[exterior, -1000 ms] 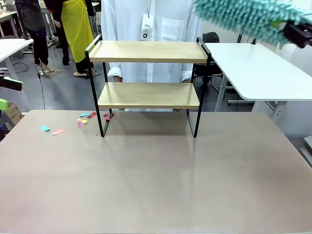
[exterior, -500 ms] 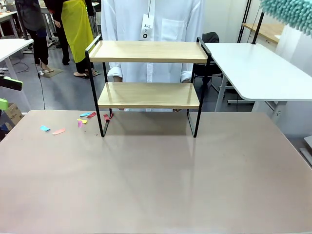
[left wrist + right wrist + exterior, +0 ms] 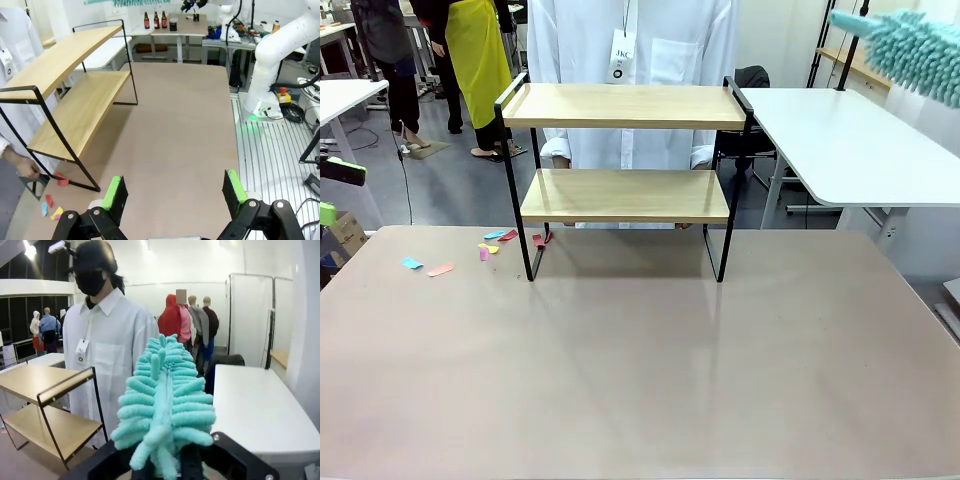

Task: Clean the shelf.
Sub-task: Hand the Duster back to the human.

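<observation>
The shelf [image 3: 625,175] stood at the desk's [image 3: 640,370] far edge before the person [image 3: 630,40], the left gripper [image 3: 175,192] held its jaws wide apart, and the right gripper's jaws clamped a teal duster [image 3: 162,405].

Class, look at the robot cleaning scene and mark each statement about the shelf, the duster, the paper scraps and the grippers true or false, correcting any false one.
1. Both boards of the shelf are bare. True.
2. The right gripper holds a teal duster. True.
3. The duster is resting on the shelf's top board. False: it is held up in the air, off to the shelf's right.
4. The coloured paper scraps lie on the lower board. False: they lie on the table by the shelf's left leg.
5. The left gripper is clamped shut. False: it is open, holding nothing.
</observation>
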Motion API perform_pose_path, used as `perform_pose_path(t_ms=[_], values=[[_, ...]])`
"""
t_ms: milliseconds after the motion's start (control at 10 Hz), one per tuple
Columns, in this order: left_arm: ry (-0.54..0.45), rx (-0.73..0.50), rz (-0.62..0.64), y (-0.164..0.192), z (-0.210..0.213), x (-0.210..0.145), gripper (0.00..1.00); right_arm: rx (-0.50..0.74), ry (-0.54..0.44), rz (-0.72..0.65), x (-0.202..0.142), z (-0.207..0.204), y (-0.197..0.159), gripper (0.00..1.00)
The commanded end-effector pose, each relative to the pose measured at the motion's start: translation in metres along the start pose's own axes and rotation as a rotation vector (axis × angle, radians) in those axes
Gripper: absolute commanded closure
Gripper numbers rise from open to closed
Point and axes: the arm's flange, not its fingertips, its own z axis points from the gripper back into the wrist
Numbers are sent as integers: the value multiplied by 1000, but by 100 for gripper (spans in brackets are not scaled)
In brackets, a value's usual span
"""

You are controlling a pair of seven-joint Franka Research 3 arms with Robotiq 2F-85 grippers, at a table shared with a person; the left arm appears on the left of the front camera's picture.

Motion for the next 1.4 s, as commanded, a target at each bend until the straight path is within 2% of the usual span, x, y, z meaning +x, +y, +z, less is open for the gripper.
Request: perform_pose_path(t_ms=[0, 400, 600, 700, 800, 1300], values=[[-28, 1, -21, 1, -2, 1, 0, -38, 24, -73, -54, 26, 17, 84], [-28, 1, -21, 1, -2, 1, 0, -63, 125, -125, -113, 44, 31, 84], [-28, 1, -21, 1, -2, 1, 0, -62, 136, -133, -125, 51, 37, 84], [-28, 1, -21, 1, -2, 1, 0, -64, 114, -93, -131, 48, 37, 84], [-28, 1, -21, 1, -2, 1, 0, -38, 168, -159, -91, -17, -16, 84], [-28, 1, -21, 1, -2, 1, 0, -38, 168, -159, -91, -17, -16, 84]])
